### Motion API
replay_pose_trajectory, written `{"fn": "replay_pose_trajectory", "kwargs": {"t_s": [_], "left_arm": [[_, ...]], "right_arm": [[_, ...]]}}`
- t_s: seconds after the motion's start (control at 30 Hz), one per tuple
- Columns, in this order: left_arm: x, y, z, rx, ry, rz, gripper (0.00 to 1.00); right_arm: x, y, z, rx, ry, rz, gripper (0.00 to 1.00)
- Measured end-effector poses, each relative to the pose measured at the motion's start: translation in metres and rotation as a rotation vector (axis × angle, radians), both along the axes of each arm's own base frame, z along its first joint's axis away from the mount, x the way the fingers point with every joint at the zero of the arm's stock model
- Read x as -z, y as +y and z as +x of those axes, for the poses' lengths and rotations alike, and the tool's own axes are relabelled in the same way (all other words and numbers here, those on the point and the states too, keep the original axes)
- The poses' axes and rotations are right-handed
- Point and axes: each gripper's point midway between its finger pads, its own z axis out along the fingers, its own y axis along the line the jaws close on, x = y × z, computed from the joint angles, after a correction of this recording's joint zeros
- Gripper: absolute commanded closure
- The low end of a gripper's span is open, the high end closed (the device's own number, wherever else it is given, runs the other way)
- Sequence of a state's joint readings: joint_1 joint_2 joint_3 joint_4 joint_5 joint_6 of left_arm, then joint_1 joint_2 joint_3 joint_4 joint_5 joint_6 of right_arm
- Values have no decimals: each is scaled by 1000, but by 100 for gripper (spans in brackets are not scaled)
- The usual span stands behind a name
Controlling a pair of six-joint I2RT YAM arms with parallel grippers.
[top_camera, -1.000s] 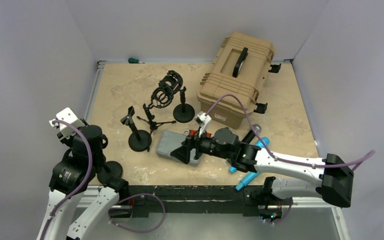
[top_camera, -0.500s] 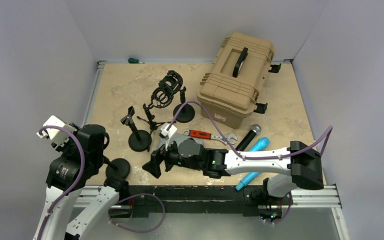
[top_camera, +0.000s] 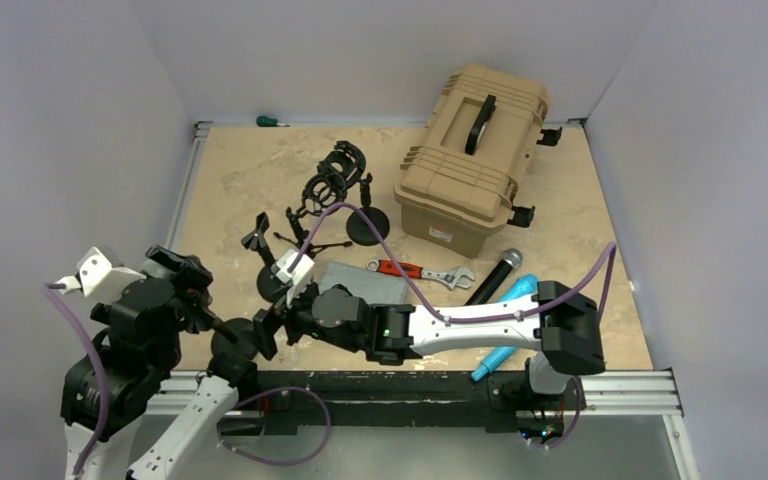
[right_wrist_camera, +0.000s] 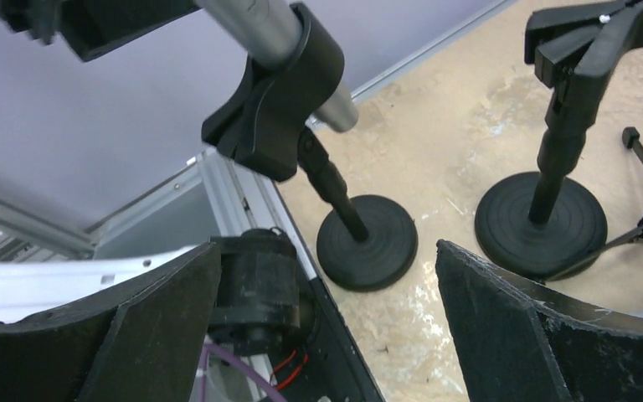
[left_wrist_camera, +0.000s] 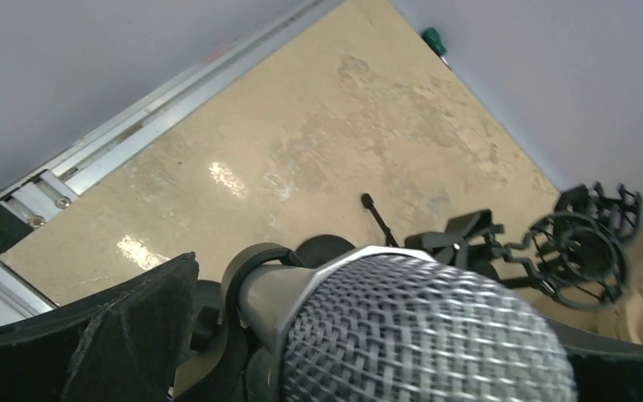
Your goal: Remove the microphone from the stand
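The microphone (left_wrist_camera: 419, 335), a silver woven-mesh head on a smooth grey metal barrel, sat in the black plastic clip (right_wrist_camera: 276, 100) of the stand (right_wrist_camera: 367, 241), whose round disc base rested at the near left edge of the mottled beige bench (top_camera: 240, 180). The left hand (left_wrist_camera: 377, 318) flanked the head; it was open and did not pinch the microphone. The right hand (right_wrist_camera: 328, 251), spread wide, was held in the air well above the stand's base, having slid leftward since half a second earlier.
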State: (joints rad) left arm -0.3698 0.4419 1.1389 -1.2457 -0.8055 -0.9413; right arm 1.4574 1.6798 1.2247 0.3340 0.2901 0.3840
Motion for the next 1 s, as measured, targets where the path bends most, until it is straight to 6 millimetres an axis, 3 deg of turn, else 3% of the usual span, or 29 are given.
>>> {"fn": "replay_pose_trajectory", "kwargs": {"t_s": [0.23, 0.57, 0.67, 1.0], "left_arm": [[-28, -12, -28, 201, -51, 15, 0], [-57, -11, -77, 363, -204, 63, 0], [-61, -7, -84, 365, -217, 78, 0], [-75, 16, -114, 305, -330, 110, 1]], "right_arm": [[-9, 36, -1, 93, -21, 28, 1], [-7, 82, -33, 174, -21, 38, 2], [-5, 97, -31, 242, 6, 31, 2], [19, 108, -8, 426, -20, -47, 6]]}}
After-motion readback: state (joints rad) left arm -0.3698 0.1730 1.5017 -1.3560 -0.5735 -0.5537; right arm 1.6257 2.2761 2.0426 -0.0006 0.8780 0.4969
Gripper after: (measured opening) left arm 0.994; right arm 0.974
